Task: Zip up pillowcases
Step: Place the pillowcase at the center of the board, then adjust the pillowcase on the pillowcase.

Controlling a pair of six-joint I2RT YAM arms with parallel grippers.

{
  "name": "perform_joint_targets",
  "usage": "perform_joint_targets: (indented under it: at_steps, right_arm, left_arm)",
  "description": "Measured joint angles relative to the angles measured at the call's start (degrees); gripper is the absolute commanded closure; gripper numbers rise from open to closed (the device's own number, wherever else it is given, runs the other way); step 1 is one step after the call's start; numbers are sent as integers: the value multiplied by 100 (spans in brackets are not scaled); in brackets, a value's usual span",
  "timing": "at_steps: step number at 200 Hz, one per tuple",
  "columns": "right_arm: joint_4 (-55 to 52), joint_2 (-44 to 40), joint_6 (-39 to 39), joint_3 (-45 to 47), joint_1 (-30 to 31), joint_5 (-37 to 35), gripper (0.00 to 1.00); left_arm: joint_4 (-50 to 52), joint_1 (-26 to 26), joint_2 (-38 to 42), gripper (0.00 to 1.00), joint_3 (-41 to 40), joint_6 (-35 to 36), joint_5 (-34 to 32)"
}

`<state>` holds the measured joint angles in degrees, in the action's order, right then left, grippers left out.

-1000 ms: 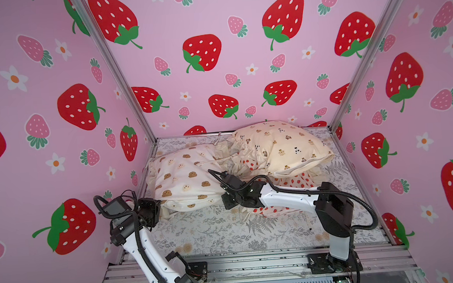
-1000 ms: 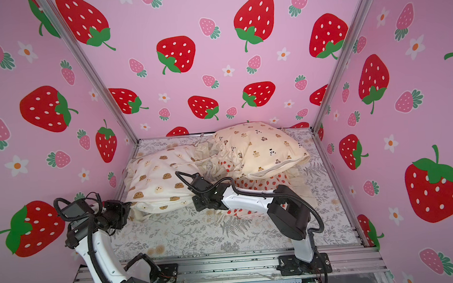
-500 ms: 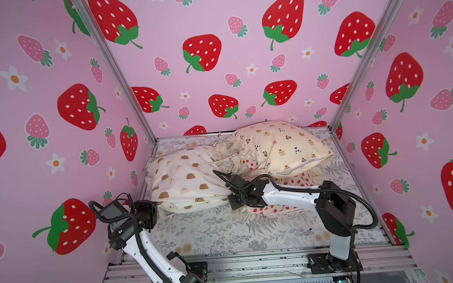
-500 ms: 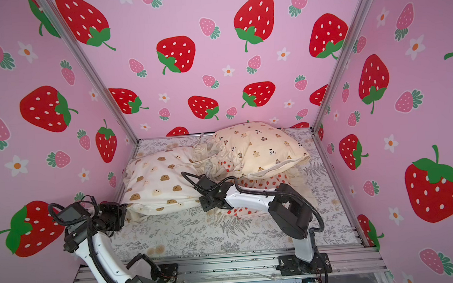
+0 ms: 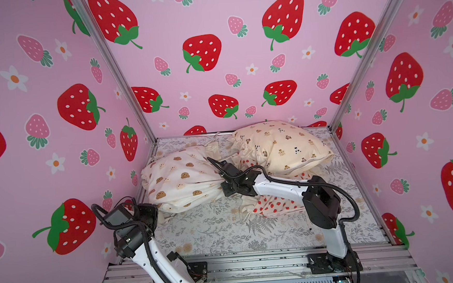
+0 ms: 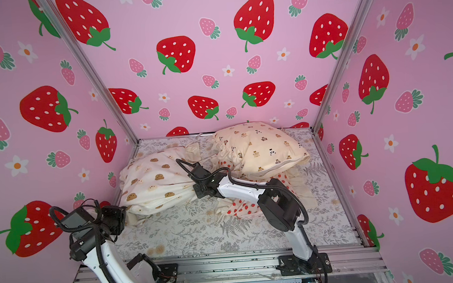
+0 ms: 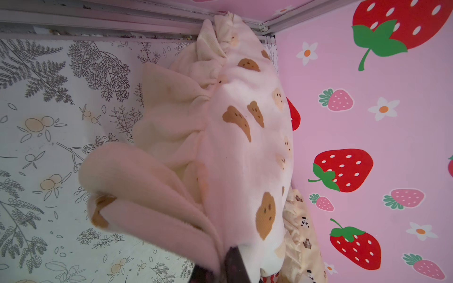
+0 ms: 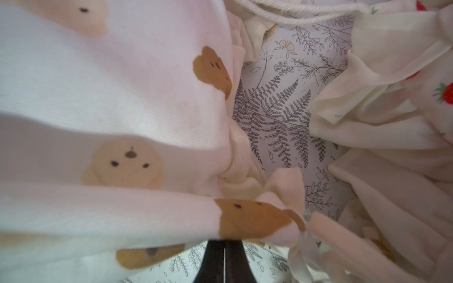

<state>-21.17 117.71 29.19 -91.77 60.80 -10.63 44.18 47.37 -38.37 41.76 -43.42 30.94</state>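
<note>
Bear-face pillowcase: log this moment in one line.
bear-face pillowcase: lying between the grippers | right gripper: shut on its edge | left gripper: at corner ruffle, grip unclear

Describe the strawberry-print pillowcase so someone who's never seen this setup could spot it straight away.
On the grey fern-printed sheet covering the booth floor, find the plump bears-and-pandas pillow near the back right. The strawberry-print pillowcase lies flatter beneath it, sticking out toward the front under the right arm. It alone carries small red strawberries; the bear-face pillow to its left shows brown bear faces.

The bear-face pillowcase (image 5: pixel 179 177) has been gathered in toward the right gripper.
</note>
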Motion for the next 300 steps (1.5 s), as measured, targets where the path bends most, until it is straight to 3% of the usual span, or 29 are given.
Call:
perform_joint_targets:
  at_steps: [17,51,91,138,218,300]
  right_arm:
    - [-13,-4,-74,0,-28,-17,87]
    - [-15,-46,-186,4,-33,-57,77]
    - [-37,-341,-293,22,-57,-94,58]
    - [-35,-861,-391,57,-146,-98,40]
    - [-33,-1567,-398,444,-249,2,24]
    - [-129,-2544,-396,1064,-522,37,17]
  left_arm:
    - [-11,-175,11,57,0,74,-170]
    - [42,-612,59,41,9,197,-546]
    - [269,-793,72,18,267,446,-898]
    - [415,-966,223,3,769,695,-1316]
    - [1010,-1705,260,1,1770,1088,-1596]
    - [1287,-2634,415,1,1917,1054,-1276]
